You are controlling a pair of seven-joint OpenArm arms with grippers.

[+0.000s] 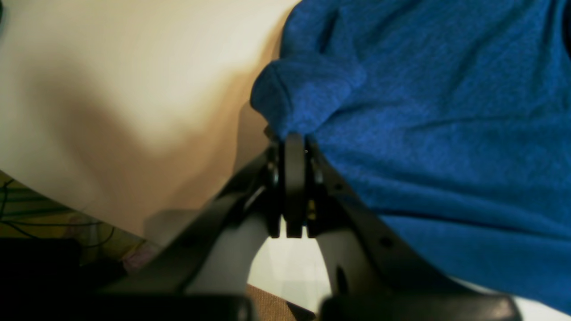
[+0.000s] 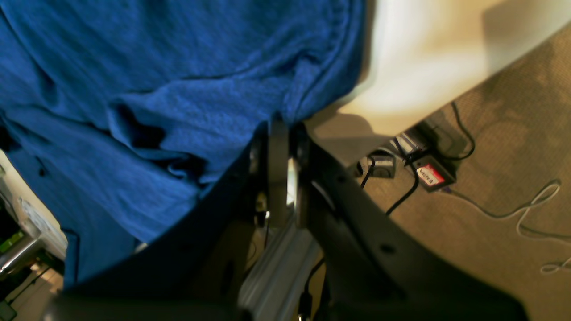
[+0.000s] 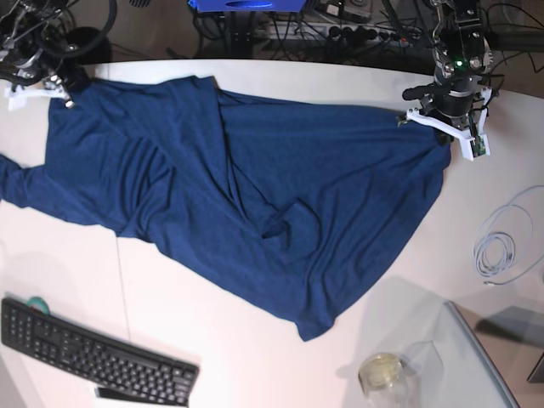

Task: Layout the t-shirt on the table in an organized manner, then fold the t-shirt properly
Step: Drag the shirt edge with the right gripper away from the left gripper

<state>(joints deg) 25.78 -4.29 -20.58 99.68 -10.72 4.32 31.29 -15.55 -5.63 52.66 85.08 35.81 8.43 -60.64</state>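
While both end effectors, left (image 1: 292,142) and right (image 2: 279,129), are pinching the t-shirt (image 3: 255,195) edge closed, the soft knit is draping limply across the bench (image 3: 255,357).

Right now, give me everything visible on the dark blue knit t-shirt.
The dark navy blue knit t-shirt is plain, soft and unprinted. It lies spread diagonally over the white table, creased, with a raised fold near its middle and one sleeve trailing toward the base view's left edge. The left gripper is shut on a bunched edge; the right gripper is shut on another edge near the table's rim.
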